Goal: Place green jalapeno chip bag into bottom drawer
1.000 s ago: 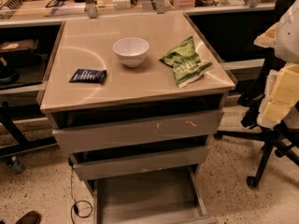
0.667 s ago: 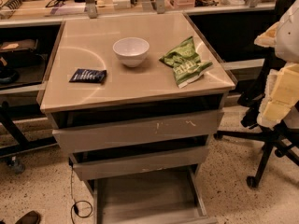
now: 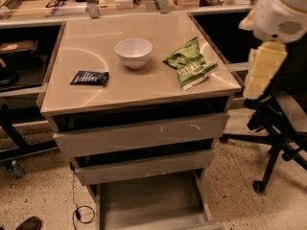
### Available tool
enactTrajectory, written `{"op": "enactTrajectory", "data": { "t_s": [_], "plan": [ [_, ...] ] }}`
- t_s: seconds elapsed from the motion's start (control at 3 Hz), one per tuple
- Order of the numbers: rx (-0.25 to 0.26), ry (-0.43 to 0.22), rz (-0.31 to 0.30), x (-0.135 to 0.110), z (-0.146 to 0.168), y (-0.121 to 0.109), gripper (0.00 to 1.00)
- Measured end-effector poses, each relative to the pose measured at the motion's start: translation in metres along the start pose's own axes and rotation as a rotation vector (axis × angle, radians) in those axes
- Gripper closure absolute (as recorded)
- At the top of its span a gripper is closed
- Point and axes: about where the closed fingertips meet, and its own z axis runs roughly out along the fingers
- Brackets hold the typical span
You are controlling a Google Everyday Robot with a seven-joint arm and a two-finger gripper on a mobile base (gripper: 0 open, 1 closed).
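Nearest us, bottom drawer [image 3: 153, 200] stands pulled out, its front cut off by the frame edge. Up top, green jalapeno chip bag [image 3: 189, 63] lies on the cabinet's rt side, near the white bowl [image 3: 134, 51]. Gripper [image 3: 261, 75] hangs rt of the cabinet edge, well apart from the bag, partly cropped. Spread wide open.

the green jalapeno chip bag [image 3: 189, 63] is shiny green with pale lettering and a white edge; bowl [image 3: 134, 51] plain white; packet [image 3: 89, 77] dark navy; cabinet top [image 3: 144, 90] beige; bottom drawer [image 3: 148, 200] flat grey; upper drawers [image 3: 139, 135] grey, scuffed fronts; gripper [image 3: 263, 71] pale cream-yellow, off to the cabinet's right; floor [image 3: 43, 195] speckled beige
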Motion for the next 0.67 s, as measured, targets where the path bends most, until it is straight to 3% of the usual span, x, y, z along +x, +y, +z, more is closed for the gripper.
{"op": "enactTrajectory", "data": {
  "t_s": [0.67],
  "plan": [
    [-0.017, 0.024, -0.11, -0.027, 0.058, -0.081, 0.0]
  ]
}}
